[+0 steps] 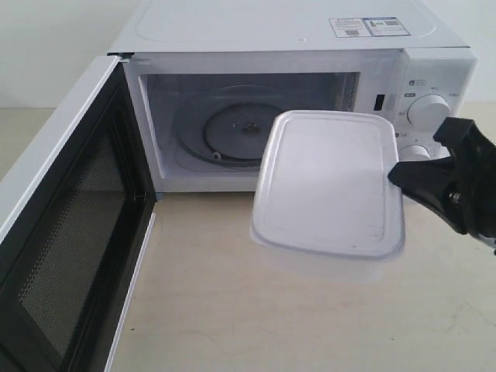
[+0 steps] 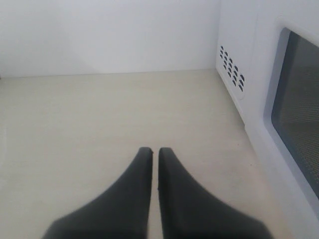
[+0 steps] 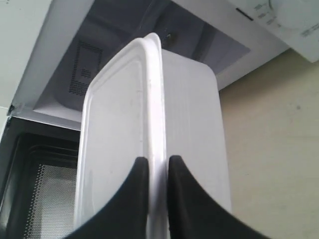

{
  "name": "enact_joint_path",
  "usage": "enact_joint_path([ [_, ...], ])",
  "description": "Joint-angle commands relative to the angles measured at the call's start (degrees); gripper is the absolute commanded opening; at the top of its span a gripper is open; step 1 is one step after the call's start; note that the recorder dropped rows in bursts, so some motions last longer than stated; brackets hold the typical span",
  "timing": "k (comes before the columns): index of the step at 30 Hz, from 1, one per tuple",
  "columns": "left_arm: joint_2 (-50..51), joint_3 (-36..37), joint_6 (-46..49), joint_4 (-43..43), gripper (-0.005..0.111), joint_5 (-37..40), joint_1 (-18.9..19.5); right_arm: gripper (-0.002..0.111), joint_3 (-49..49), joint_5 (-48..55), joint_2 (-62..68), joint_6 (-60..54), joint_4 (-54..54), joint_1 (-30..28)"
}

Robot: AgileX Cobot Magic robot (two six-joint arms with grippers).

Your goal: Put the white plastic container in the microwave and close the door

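— Where is the white plastic container (image 1: 329, 182) just now?

— In front of the microwave (image 1: 294, 39), at the right part of its open mouth and not inside it. The lid faces up and toward the exterior camera, tilted, and the container looks to be off the surface (image 1: 271, 310).

— And the right jaws?

— Closed on the container. They come in from the right and meet its right long edge. In the right wrist view the two black fingers (image 3: 134, 199) pinch the lid's lip between them, one on the lid side and one on the body side, and the container (image 3: 119, 139) stretches away from them toward the cavity.

— What lies beyond it?

— The glass turntable (image 1: 240, 132) on the cavity floor, partly hidden by the container's near corner. The door (image 1: 62, 256) stands swung wide open on the left, with its black inner face and mesh window turned to the cavity.

— The left jaws?

— Drawn together with only a slit between them, and nothing in them. They hang over the bare surface (image 2: 99, 114), with the door's outer face (image 2: 299, 124) off to one side and the microwave's vented side wall (image 2: 234, 50) beyond it.

— Do they touch the door?

— No, they are well apart from it.
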Motion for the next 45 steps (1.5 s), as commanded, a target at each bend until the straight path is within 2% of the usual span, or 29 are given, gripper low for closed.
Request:
enact_joint_path([
  [1,-0.19,0.18,-0.53,-0.43,0.004,-0.25,-0.45,0.000,-0.04,4.77,-4.04,7.48,-9.24,0.04],
  [12,-0.19,0.18,-0.53,-0.43,0.004,-0.25,-0.45,0.000,-0.04,7.24,-10.82,7.46,-14.03,0.04],
  [18,-0.19,0.18,-0.53,-0.43,0.004,-0.25,-0.45,0.000,-0.04,2.49,-10.72,7.46,-8.23,0.04],
  [22,-0.19,0.18,-0.53,-0.43,0.004,-0.25,-0.45,0.000,-0.04,0.48,-10.72,7.46,-8.07,0.04],
  [25,-0.19,0.18,-0.53,-0.43,0.004,-0.25,-0.45,0.000,-0.14,4.33,-10.72,7.46,-16.08,0.04],
  [28,-0.19,0.18,-0.53,-0.43,0.004,-0.25,-0.45,0.000,-0.04,7.18,-10.72,7.46,-15.97,0.04],
  [31,-0.19,0.18,-0.53,-0.43,0.004,-0.25,-0.45,0.000,-0.15,9.04,-10.99,7.46,-20.71,0.04],
  [39,-0.19,0.18,-0.53,-0.43,0.004,-0.25,-0.45,0.000,-0.15,9.65,-14.14,7.46,-18.30,0.04],
  [45,-0.19,0.18,-0.53,-0.43,0.004,-0.25,-0.45,0.000,-2.14,13.93,-15.49,7.46,-18.56,0.04],
])
